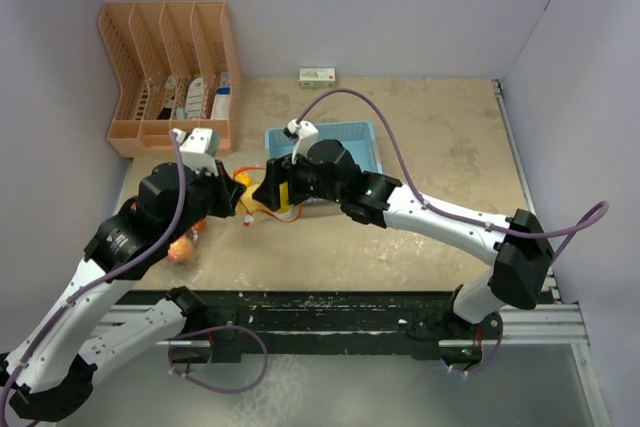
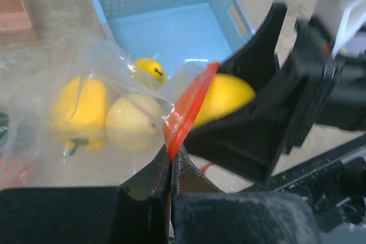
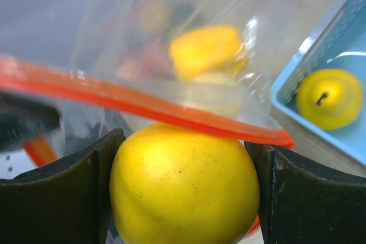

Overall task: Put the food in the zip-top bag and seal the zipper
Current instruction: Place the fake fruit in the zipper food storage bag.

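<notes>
Just off the near-left corner of the light-blue basket [image 1: 372, 129], holding a round yellow fruit [image 3: 183, 204] tight in the right gripper [image 3: 183, 190], squeezed on both sides by its black fingers [image 3: 57, 198], hard up against the red zipper strip [image 3: 143, 110] of the clear zip-top bag [image 3: 217, 15]. Cannot tell whether past that strip or only beneath it. Pinching the same strip with the left gripper [image 2: 171, 161], jaws closed flat on it, on the side away from the basket. Through the plastic, left of the basket: a yellow pepper-like piece [image 2: 80, 112] and a pale round fruit [image 2: 134, 121], softened by folds and glare. Blurred to mere patches of yellow and red in the right wrist view. Inside the basket, one small yellow fruit [image 3: 329, 98] with a dark stem. Further left of the basket and nearer the arms, half hidden under the left arm [image 1: 120, 247] in the top view, an orange-pink fruit [image 1: 180, 250] on the table [image 1: 450, 147]. From above, can make out both grippers' fingertips, facing each other at the bag.
</notes>
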